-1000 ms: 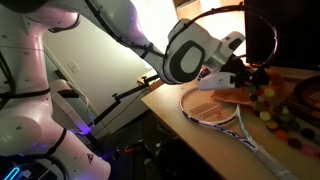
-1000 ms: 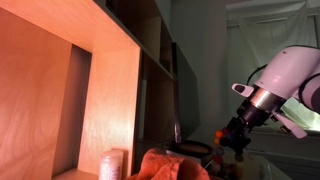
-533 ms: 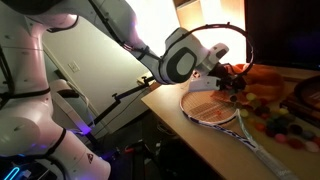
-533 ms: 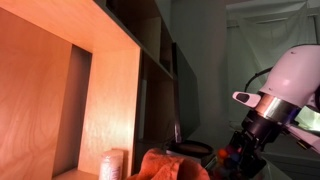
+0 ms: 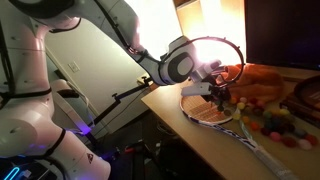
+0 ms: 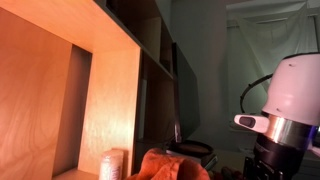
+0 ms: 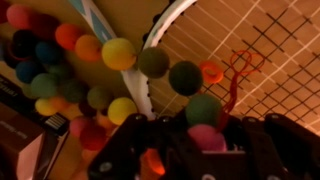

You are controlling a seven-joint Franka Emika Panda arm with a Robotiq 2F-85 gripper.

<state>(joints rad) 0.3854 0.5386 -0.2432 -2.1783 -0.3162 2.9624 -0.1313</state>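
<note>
surface: wooden table (image 5: 192,136) | on it: racket (image 5: 204,113), coloured balls (image 5: 276,121)

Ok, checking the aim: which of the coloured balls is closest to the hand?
The pink ball, right at the hand in the wrist view; even the green ball lies farther off.

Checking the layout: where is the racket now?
In an exterior view, the racket lies flat on the wooden table near its edge, under the gripper, with coloured balls beside it.
</note>
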